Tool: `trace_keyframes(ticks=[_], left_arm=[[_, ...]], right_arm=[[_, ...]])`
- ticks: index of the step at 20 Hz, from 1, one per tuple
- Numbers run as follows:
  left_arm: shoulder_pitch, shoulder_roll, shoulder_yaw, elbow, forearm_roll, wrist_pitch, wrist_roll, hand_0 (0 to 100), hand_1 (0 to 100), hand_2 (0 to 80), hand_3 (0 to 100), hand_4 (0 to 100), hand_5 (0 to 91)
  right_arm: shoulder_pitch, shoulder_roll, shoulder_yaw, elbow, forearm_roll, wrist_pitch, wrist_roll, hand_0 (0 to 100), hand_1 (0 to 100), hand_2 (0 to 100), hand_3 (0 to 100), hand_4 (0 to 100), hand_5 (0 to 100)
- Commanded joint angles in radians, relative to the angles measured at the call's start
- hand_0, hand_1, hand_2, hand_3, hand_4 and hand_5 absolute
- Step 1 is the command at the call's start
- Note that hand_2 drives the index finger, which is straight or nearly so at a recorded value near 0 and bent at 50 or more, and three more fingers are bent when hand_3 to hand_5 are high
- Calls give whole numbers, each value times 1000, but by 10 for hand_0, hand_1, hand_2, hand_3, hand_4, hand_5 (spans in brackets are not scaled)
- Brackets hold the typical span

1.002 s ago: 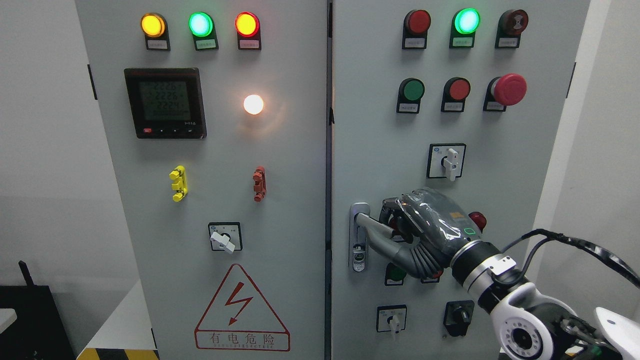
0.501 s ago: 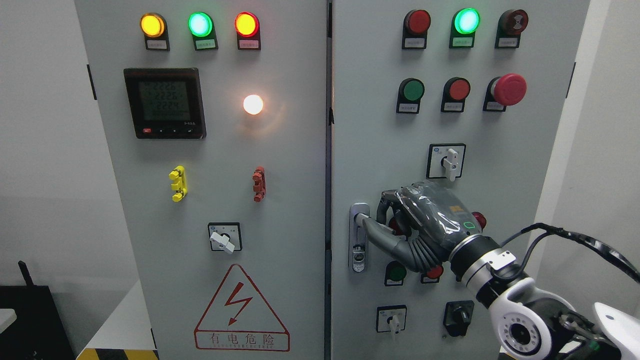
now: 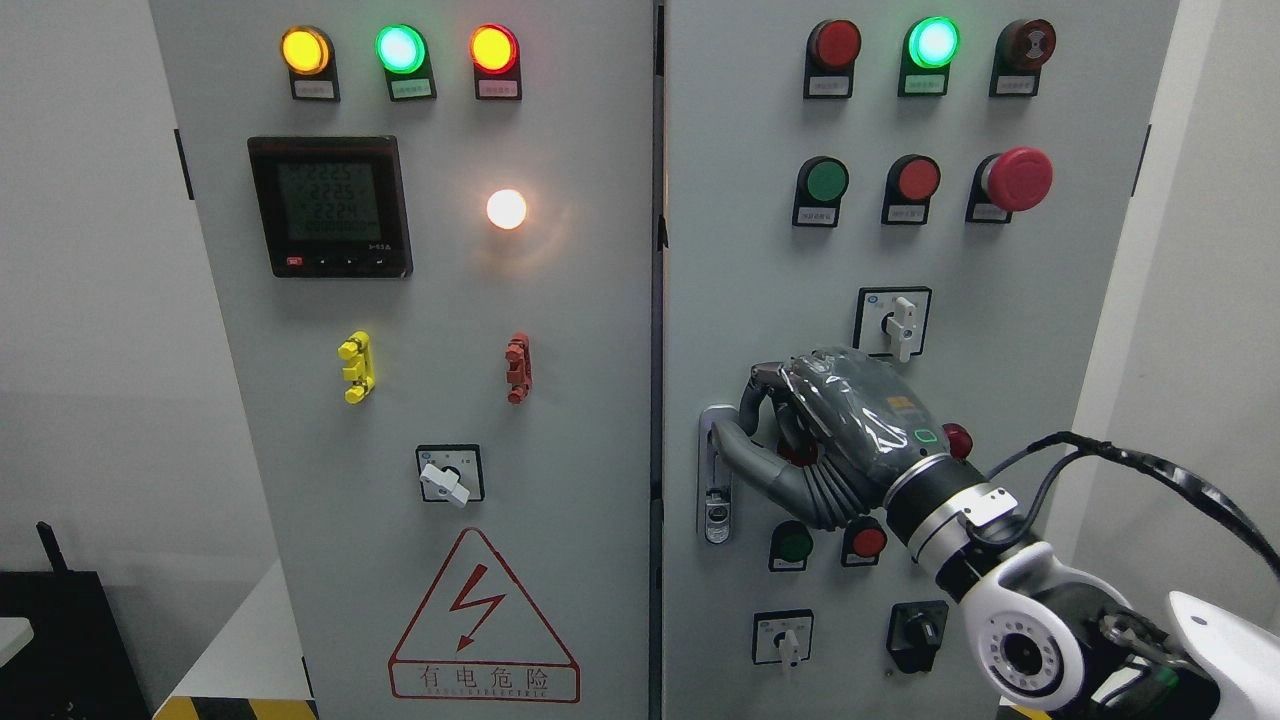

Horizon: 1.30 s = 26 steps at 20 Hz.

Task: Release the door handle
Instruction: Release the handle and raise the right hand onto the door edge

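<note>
step: release not done; right robot hand (image 3: 800,440) is at the door handle (image 3: 716,487)
hand state: fingers curled, thumb touching the lever; real grip — cannot tell
next: stay curled, move up and to the left

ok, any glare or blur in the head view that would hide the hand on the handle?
Head view: sharp overall; the white lamp blooms onto the left door; specular streaks on the right hand; the door handle is readable, though the hand hides its lever.
</note>
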Motion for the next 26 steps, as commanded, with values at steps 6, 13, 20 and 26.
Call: trace_keyframes(ticks=[6, 13, 20, 26], left_arm=[[-3, 0, 2, 9, 0, 1, 0, 120, 389, 0, 0, 0, 0], [-3, 0, 2, 9, 0, 1, 0, 120, 389, 0, 0, 0, 0], [-2, 0, 2, 9, 0, 1, 0, 120, 389, 0, 0, 0, 0], [-3, 0, 2, 9, 0, 1, 0, 120, 389, 0, 0, 0, 0]], right_arm=[[-10, 59, 3, 34, 1, 0, -40, 552, 317, 548, 1000, 1000, 1000], [-28, 63, 6, 40, 1, -1, -62, 553, 327, 541, 1000, 998, 1000], [-33, 86, 6, 40, 3, -17, -103, 557, 330, 536, 1000, 988, 1000], [-36, 87, 6, 39, 8, -40, -144, 542, 349, 526, 1000, 948, 1000]])
